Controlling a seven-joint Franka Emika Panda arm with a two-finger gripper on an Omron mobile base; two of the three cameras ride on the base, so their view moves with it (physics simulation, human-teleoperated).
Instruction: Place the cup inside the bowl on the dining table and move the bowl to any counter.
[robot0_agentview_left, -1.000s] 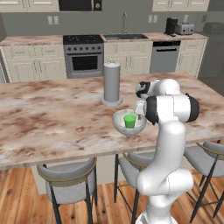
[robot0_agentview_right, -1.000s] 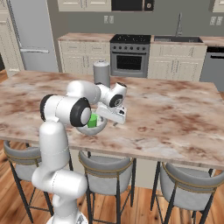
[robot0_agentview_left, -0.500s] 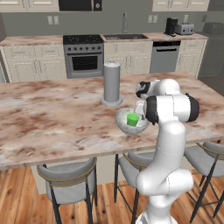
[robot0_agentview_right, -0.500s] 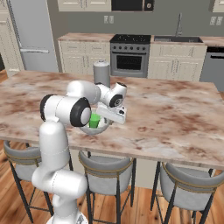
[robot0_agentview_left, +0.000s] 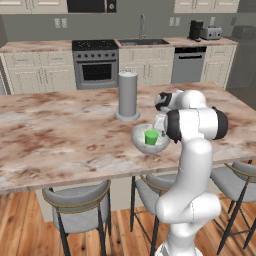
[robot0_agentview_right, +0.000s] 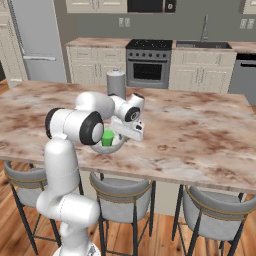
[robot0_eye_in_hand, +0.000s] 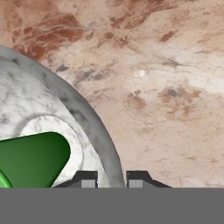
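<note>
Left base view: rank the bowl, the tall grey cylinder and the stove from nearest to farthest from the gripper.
1. The bowl: at the gripper, whose jaws straddle its rim on the dining table, the cup inside.
2. The tall grey cylinder: behind the bowl, on the same table.
3. The stove: against the far wall.

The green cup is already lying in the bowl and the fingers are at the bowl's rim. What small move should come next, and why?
Probably a short lift straight up. The cup sits inside the bowl, and in the hand view the gripper has its tips on either side of the bowl's wall, one inside and one outside, so it seems shut on the rim. The bowl rests on the dining table, and it must clear that top before going to a counter.
</note>
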